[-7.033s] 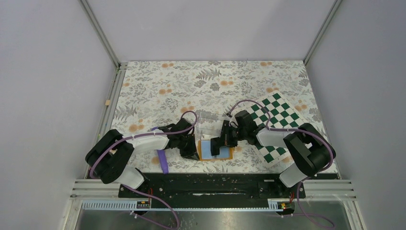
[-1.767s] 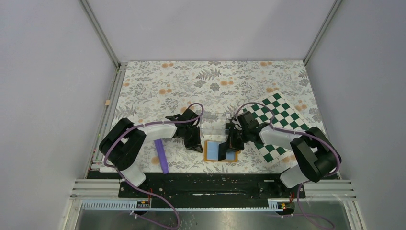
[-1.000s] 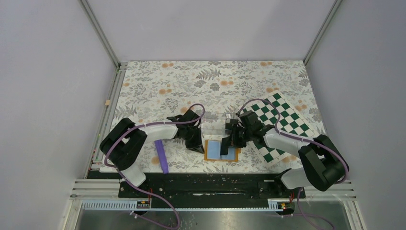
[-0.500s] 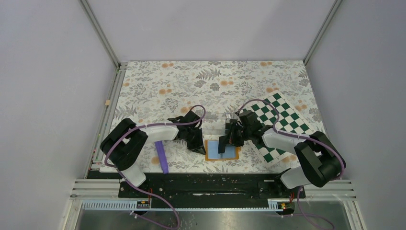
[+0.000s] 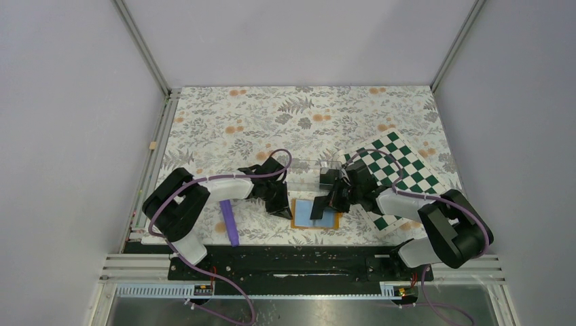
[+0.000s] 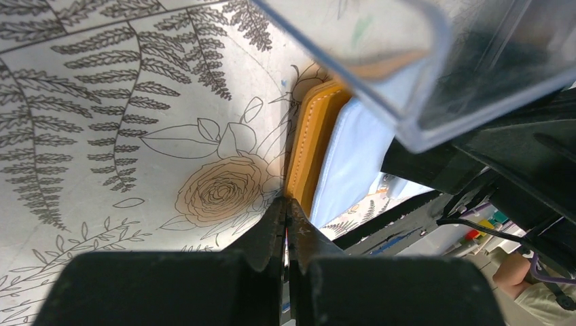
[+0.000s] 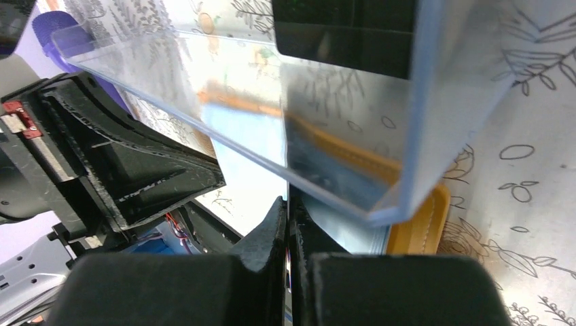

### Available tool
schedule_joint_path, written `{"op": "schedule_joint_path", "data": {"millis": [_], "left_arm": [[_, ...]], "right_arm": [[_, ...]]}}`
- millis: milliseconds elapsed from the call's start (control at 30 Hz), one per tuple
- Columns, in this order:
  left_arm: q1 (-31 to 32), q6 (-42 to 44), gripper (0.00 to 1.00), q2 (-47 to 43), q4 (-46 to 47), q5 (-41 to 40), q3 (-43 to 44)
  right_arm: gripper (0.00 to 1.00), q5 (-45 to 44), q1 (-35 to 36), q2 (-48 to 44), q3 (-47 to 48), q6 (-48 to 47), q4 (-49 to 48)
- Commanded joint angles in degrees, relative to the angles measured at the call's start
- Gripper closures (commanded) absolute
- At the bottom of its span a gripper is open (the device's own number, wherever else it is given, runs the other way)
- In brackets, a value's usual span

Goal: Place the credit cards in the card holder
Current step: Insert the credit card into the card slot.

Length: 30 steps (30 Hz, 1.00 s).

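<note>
At the top view's lower centre the card holder (image 5: 328, 219) lies below the box (image 5: 306, 175) (a credit card (image 5: 317, 209) over it); board (image 5: 401, 173) right, bar (image 5: 229, 222) left.

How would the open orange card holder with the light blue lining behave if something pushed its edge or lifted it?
The orange card holder lies open and flat on the floral tablecloth, so a push would probably slide it, not tip it. Its thin, stitched cover looks pliable, so lifting one edge may fold it shut.
</note>
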<state>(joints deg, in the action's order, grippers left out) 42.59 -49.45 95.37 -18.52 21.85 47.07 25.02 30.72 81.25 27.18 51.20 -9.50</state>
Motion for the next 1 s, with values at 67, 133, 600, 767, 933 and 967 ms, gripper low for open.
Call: {"op": "schedule_joint_path", "data": {"millis": [67, 133, 600, 767, 933, 967], "left_arm": [[1.6, -0.3, 1.00, 1.6, 2.4, 0.0, -1.2], [1.6, -0.3, 1.00, 1.6, 2.4, 0.1, -1.1], [2.0, -0.4, 1.00, 2.3, 2.4, 0.6, -1.3], [2.1, -0.4, 1.00, 2.4, 2.4, 0.6, -1.4], [2.2, -0.3, 1.00, 2.6, 2.3, 0.7, -1.2], [2.2, -0.3, 1.00, 2.6, 2.3, 0.7, -1.2]], "right_arm": [[1.00, 0.5, 0.1, 1.4, -0.6, -2.9, 4.7], [1.00, 0.3, 0.1, 2.0, -1.0, -3.0, 4.5], [1.00, 4.1, -2.7, -0.5, -5.4, 2.4, -5.4], [1.00, 5.0, -3.3, -0.8, -5.9, 2.6, -6.9], [1.00, 5.2, -3.4, -1.3, -6.1, 3.0, -8.5], [1.00, 5.3, -3.4, -1.3, -6.1, 3.1, -8.6]]}}
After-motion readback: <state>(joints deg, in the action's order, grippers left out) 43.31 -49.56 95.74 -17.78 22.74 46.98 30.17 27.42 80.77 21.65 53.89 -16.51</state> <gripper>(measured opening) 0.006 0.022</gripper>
